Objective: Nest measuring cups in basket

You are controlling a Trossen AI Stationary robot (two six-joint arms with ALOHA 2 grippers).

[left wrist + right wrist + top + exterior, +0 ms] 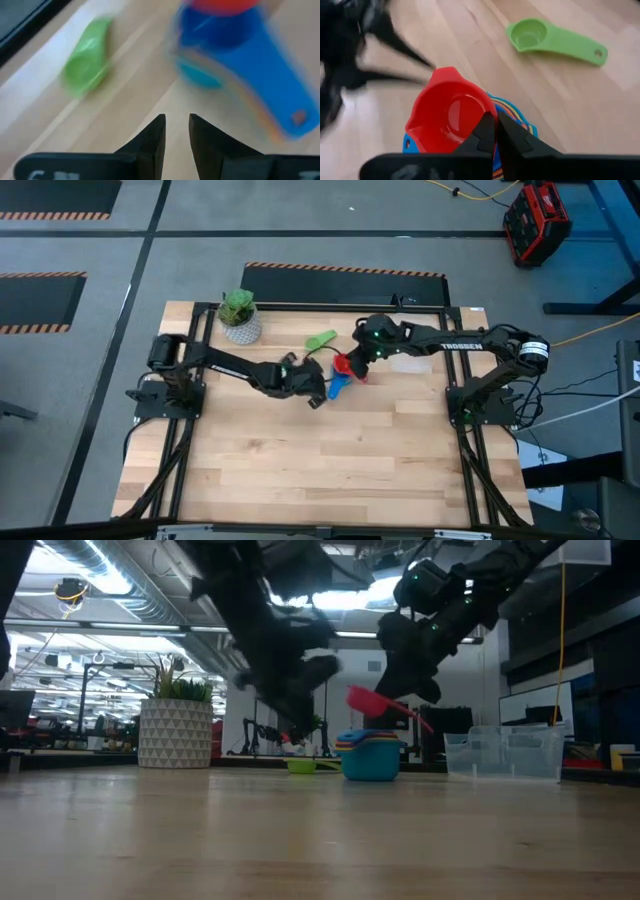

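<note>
**Red cup poised over the nested stack**

The red measuring cup (451, 119) hangs tilted just above the stacked cups (369, 755), pinched at its rim by the right gripper (496, 131), presumably to drop it into the stack. The green cup (555, 38) lies beyond. The left gripper (176, 134) hovers beside the stack, fingers slightly parted, empty. The clear basket (505, 752) stands well apart; its outline is faint.

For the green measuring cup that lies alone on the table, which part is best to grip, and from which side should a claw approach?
Grip the green measuring cup by its flat handle, probably coming straight down from above. It lies flat and open side up on the table, apart from the stacked cups. The handle is narrow and flat, with clear space on both long edges, while the round bowl is wider.
</note>
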